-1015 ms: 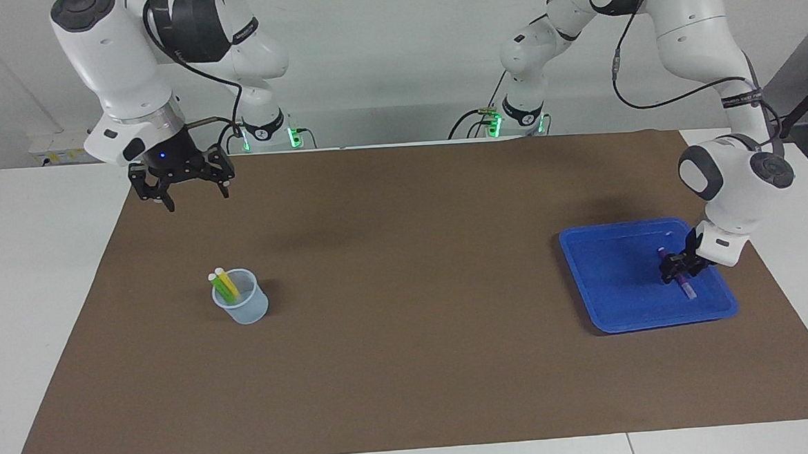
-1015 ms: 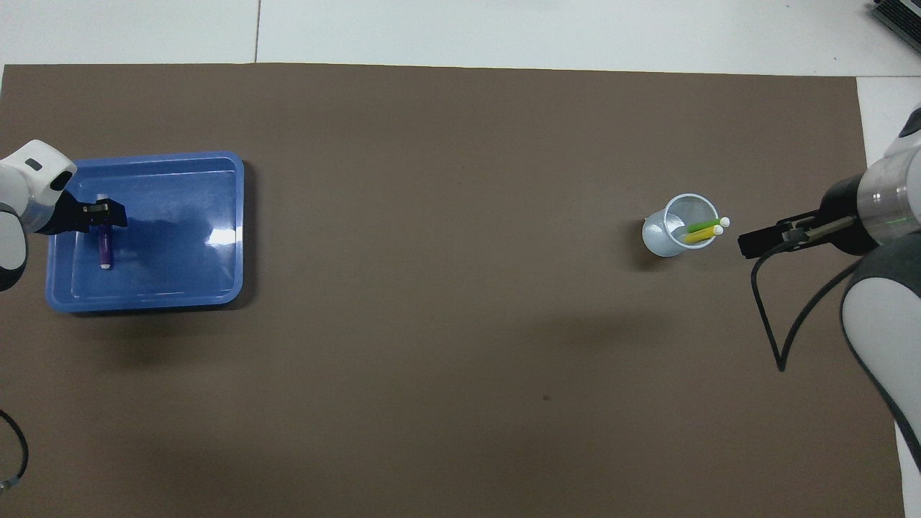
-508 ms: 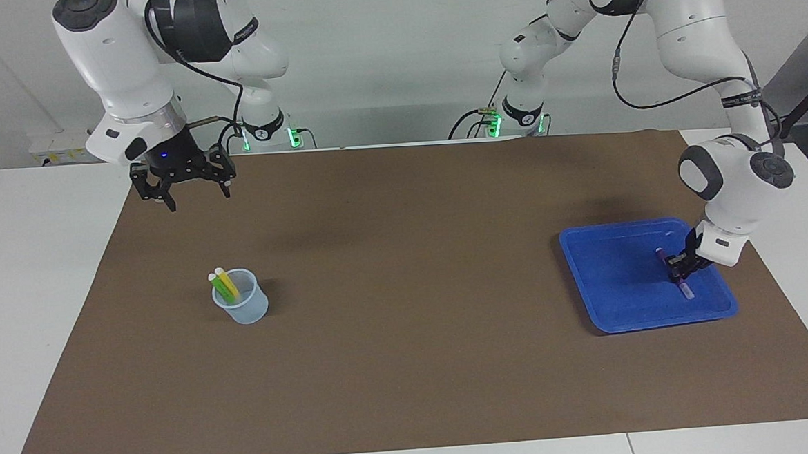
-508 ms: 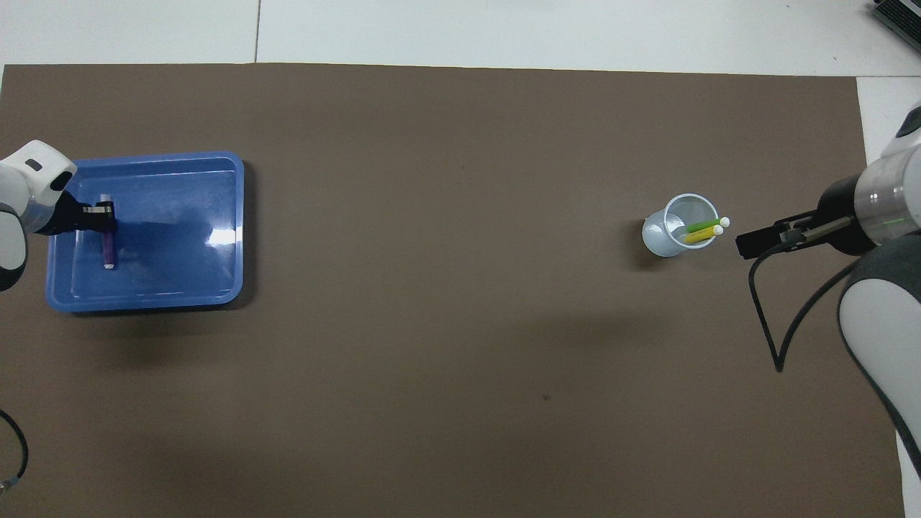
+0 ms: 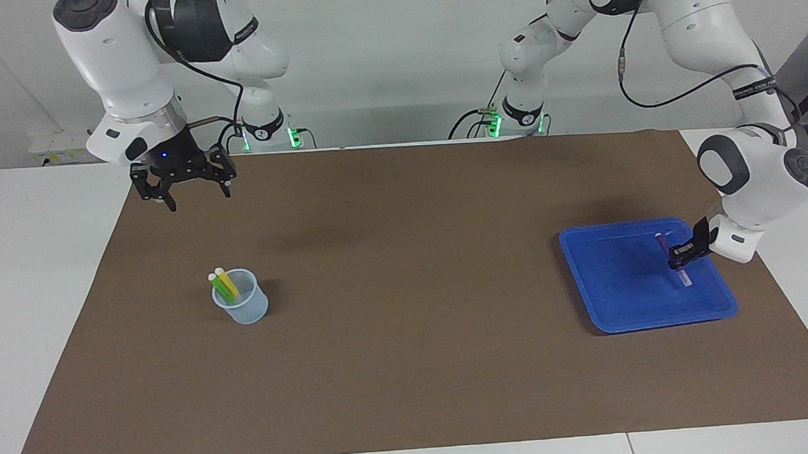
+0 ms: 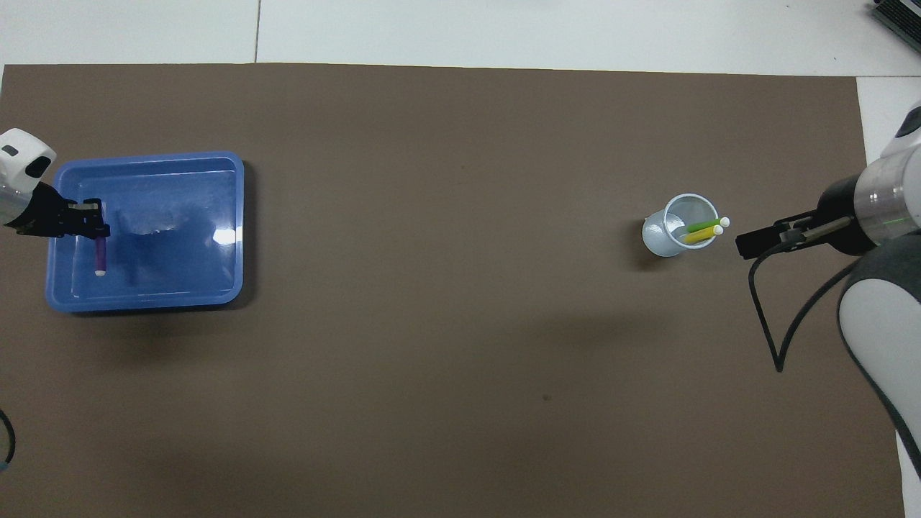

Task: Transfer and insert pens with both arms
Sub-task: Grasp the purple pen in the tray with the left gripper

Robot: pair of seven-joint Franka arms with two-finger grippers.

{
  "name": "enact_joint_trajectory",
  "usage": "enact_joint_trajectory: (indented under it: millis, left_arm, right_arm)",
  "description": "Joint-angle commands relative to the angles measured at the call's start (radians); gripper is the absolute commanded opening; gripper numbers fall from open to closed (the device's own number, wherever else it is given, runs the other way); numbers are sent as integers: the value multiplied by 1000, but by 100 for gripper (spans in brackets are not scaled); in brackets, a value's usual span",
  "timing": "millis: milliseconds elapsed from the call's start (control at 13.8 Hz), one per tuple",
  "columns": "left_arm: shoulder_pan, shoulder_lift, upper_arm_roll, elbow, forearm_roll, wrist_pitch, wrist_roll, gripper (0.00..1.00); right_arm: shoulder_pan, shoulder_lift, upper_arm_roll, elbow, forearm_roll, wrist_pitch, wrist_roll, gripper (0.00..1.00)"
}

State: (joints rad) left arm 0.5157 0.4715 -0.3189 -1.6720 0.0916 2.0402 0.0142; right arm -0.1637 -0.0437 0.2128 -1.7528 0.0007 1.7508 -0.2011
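Left gripper (image 5: 679,257): my fingers are clamped on the purple pen (image 5: 672,258), over the blue tray (image 5: 614,278).
Right gripper (image 5: 191,191): I wait, fingers apart, above the mat.
Cup (image 5: 244,306): holds the yellow pen (image 5: 228,282) and green pen (image 5: 219,286).

Purple pen (image 5: 673,260) tilted, pale end down, clamped above blue tray (image 5: 615,292); yellow pen (image 5: 227,283) and green pen (image 5: 217,285) leaning inside cup (image 5: 246,310).
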Motion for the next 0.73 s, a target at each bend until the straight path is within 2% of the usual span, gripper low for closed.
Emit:
enact_joint_trajectory:
  millis: [0,290,653]
  left_arm:
    - [-8,-4,0,31,-55,-67,3,0]
    - [-11,-11,-12,51,-58,-78,4,0]
    - [-29,-14,-39,75,-192,-126,-7,0]
  right_arm:
    - [-8,-15,8,-8,1,-10,16,100]
    - [-8,-15,8,-8,1,-10,16,100]
    - [-8,-15,8,-8,1,-11,16,100]
